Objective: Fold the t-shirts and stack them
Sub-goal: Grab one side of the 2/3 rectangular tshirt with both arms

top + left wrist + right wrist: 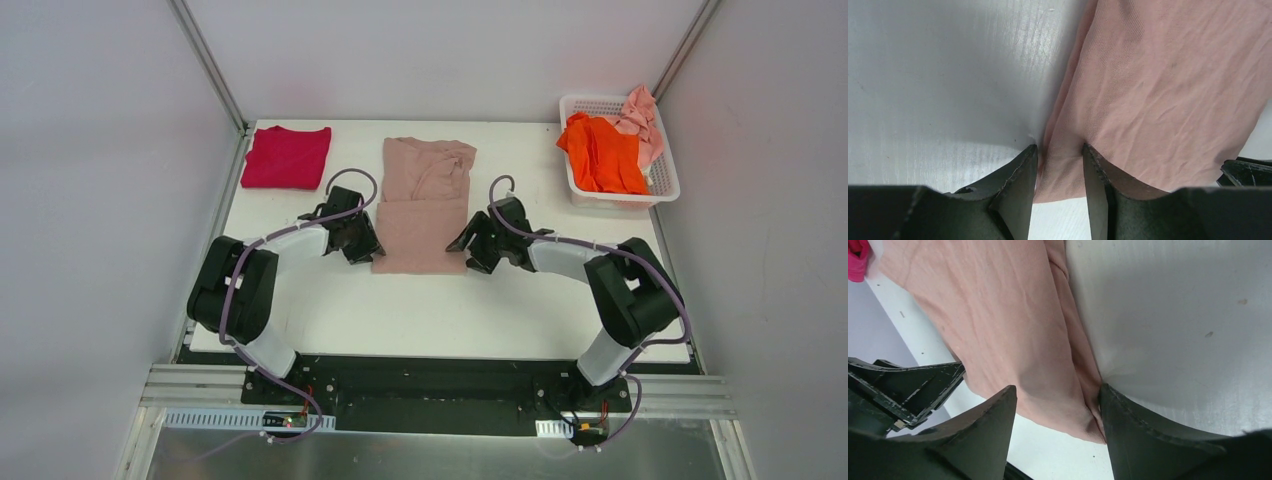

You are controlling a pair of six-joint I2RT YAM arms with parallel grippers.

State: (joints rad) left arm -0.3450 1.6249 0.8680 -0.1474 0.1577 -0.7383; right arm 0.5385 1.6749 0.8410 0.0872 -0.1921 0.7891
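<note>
A large dusty-pink t-shirt (425,200) lies partly folded in the middle of the white table, its hem towards me. My left gripper (368,255) stands at the hem's left corner and my right gripper (467,250) at the right corner. In the left wrist view the left gripper (1059,146) straddles the shirt's edge (1158,90), the jaws narrow but apart. The right gripper (1058,386) is wider open around the other corner (1013,330). A folded crimson t-shirt (288,157) lies at the back left. An orange t-shirt (600,155) and a pale pink t-shirt (642,118) sit in the basket.
The white lattice basket (590,101) stands at the table's back right corner. Grey walls close in the left, back and right sides. Bare table (430,310) lies between the shirt's hem and the arm bases.
</note>
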